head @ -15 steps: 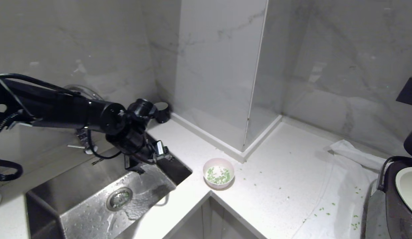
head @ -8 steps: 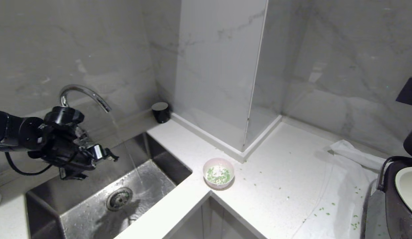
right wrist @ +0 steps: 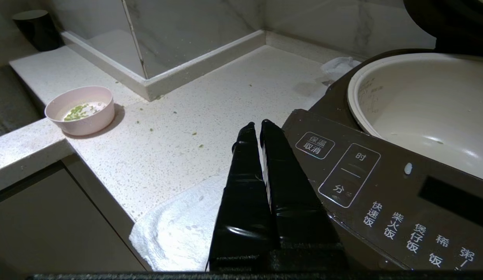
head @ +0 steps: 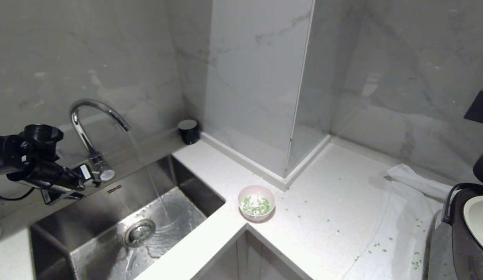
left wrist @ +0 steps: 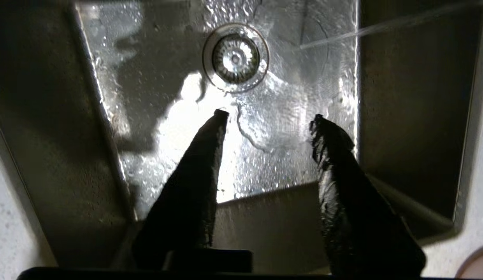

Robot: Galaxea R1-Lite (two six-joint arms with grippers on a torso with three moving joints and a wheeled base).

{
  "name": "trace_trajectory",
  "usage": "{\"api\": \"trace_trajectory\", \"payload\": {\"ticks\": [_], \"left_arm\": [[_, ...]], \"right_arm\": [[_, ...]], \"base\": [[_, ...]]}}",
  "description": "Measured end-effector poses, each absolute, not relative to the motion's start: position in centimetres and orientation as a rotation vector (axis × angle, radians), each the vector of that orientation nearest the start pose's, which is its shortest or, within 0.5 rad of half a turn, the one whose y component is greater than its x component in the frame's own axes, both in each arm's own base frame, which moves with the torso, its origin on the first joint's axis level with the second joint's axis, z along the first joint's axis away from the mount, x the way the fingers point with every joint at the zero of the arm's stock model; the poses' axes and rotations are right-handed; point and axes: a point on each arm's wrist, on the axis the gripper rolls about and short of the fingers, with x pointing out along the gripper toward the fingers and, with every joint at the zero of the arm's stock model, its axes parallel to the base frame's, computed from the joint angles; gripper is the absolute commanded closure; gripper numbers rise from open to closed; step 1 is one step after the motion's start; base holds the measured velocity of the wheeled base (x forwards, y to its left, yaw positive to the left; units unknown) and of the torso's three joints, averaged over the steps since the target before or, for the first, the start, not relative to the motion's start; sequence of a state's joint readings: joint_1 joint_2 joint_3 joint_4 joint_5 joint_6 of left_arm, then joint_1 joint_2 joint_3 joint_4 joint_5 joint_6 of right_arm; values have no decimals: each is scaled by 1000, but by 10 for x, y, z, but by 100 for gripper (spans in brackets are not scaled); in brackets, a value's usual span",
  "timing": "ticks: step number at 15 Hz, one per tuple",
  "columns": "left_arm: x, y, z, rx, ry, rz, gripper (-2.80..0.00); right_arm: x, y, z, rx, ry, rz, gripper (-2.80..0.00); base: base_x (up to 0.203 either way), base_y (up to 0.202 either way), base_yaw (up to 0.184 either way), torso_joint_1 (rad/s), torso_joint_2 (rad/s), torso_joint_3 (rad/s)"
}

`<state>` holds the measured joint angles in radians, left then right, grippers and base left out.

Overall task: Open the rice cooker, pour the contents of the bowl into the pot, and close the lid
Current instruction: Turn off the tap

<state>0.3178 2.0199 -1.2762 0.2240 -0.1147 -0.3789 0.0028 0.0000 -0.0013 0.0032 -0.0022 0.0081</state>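
Observation:
The pale pink bowl [head: 256,193] stands on the white counter near the sink corner, with green chopped contents [head: 257,207] inside; the right wrist view shows the bowl [right wrist: 81,116] and contents [right wrist: 77,111] too. At the far right the rice cooker [head: 465,245] has its lid [right wrist: 451,19] raised, baring the cream pot [right wrist: 420,105]. My left gripper [left wrist: 269,115] hangs open and empty over the wet sink, beside the tap, far from the bowl. My right gripper [right wrist: 257,123] is shut, empty, just off the cooker's front panel [right wrist: 381,186].
Water runs from the curved faucet [head: 94,111] into the steel sink [head: 89,217] with its drain [head: 140,232]. A black cup [head: 188,131] stands in the back corner. A white cloth [head: 412,182] lies under the cooker, and green bits are scattered on the counter.
My left arm has swung left from above the sink's middle to its left side by the tap base. The bowl and the right arm have not moved.

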Motion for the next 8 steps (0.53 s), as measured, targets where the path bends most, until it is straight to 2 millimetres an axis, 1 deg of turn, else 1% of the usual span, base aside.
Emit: {"api": "trace_trajectory", "payload": {"ticks": [3, 8], "left_arm": [[369, 125, 116, -568, 888, 381, 0], [397, 134, 108, -567, 857, 377, 0]], "right_arm": [[-23, 0, 75, 8, 2, 0, 0], [-23, 0, 76, 7, 2, 0, 0]], "base": [[0, 0, 0, 0, 0, 0], [0, 0, 0, 0, 0, 0]]}}
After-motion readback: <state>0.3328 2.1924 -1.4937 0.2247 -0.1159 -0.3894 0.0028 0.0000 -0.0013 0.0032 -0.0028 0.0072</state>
